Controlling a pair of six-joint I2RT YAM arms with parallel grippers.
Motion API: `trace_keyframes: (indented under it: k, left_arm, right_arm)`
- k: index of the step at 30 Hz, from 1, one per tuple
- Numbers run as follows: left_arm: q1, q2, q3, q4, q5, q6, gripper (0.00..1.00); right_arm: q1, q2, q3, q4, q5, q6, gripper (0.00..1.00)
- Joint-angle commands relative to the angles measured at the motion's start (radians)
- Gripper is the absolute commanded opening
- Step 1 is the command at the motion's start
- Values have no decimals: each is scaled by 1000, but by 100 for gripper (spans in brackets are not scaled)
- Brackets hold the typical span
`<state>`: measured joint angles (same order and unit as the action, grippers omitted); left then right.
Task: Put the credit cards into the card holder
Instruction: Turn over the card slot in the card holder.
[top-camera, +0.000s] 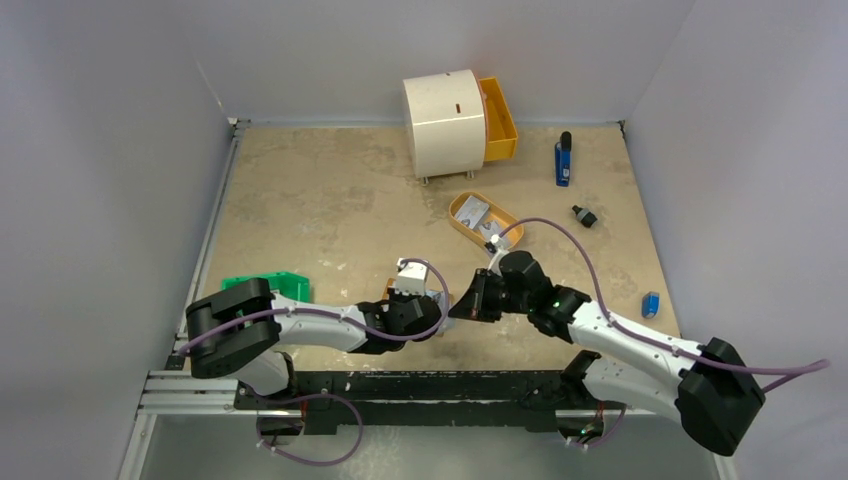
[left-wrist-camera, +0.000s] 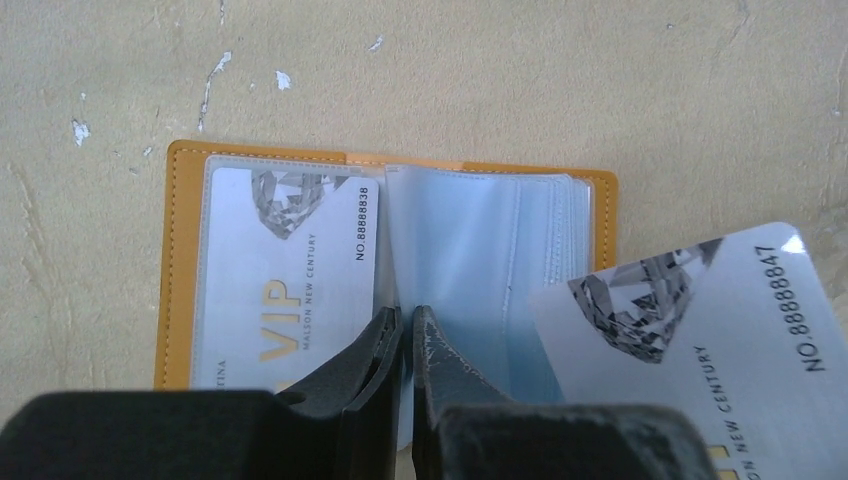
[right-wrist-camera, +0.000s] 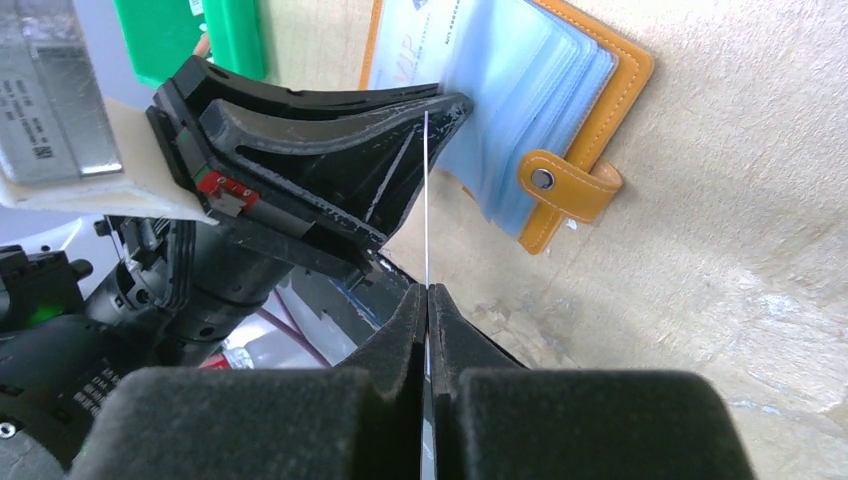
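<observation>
The tan card holder (left-wrist-camera: 182, 260) lies open on the table, and one pale VIP credit card (left-wrist-camera: 290, 270) sits in its left clear sleeve. My left gripper (left-wrist-camera: 408, 315) is shut on a clear plastic sleeve near the spine. The second credit card (left-wrist-camera: 700, 330) hangs tilted over the holder's right side. In the right wrist view my right gripper (right-wrist-camera: 427, 292) is shut on this card, which shows edge-on as a thin white line (right-wrist-camera: 426, 200) reaching the left gripper's fingers (right-wrist-camera: 330, 150) and the holder (right-wrist-camera: 600, 95). In the top view both grippers, left (top-camera: 440, 312) and right (top-camera: 462, 303), meet and hide the holder.
A green object (top-camera: 268, 287) lies near the left arm. A white round cabinet (top-camera: 445, 122) with an open yellow drawer (top-camera: 498, 118) stands at the back. A yellow tray (top-camera: 483, 220) lies behind the grippers. Small blue (top-camera: 563, 160), black (top-camera: 584, 216) and blue (top-camera: 651, 304) items lie at the right.
</observation>
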<state>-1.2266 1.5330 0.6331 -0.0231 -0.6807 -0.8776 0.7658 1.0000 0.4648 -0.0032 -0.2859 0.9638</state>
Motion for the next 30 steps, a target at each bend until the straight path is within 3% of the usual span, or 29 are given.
trace_keyframes:
  k: [1, 17, 30]
  left_arm:
    - [-7, -27, -25, -25, 53, -27, 6]
    - [-7, -27, -23, -34, 47, -32, 0]
    - [-7, -39, -9, -44, 50, -31, 0]
  right_arm:
    - [3, 31, -21, 77, -36, 51, 0]
    - [4, 86, -43, 58, -30, 79, 0]
    - [4, 162, -38, 139, -70, 84, 0]
